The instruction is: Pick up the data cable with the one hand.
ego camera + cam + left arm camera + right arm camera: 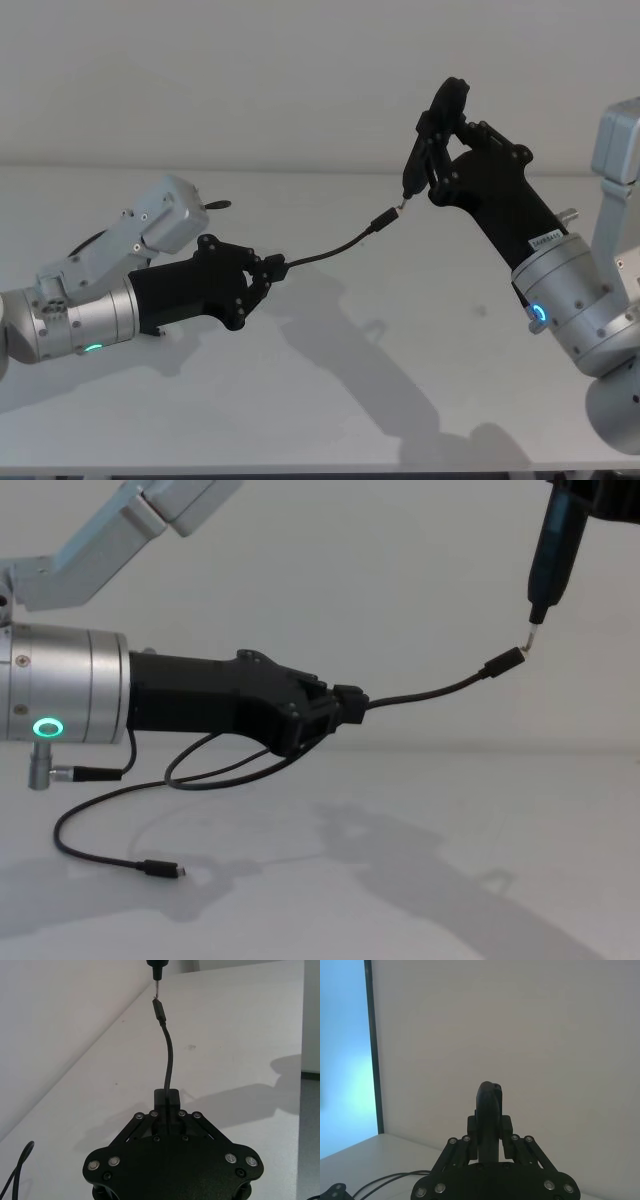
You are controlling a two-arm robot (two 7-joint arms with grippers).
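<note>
My left gripper is shut on the data cable and holds it above the white table. From the fingers the cable arcs up to a small black plug. The rest of the cable loops down under the gripper and lies on the table, ending in a second plug. My right gripper is raised at the right and shut on a slim dark pen-like tool. The tool's metal tip meets the raised plug's end.
A short black lead with a silver barrel plug hangs under the left wrist. The cable's slack lies on the table near the left arm. A pale wall stands behind the table's far edge.
</note>
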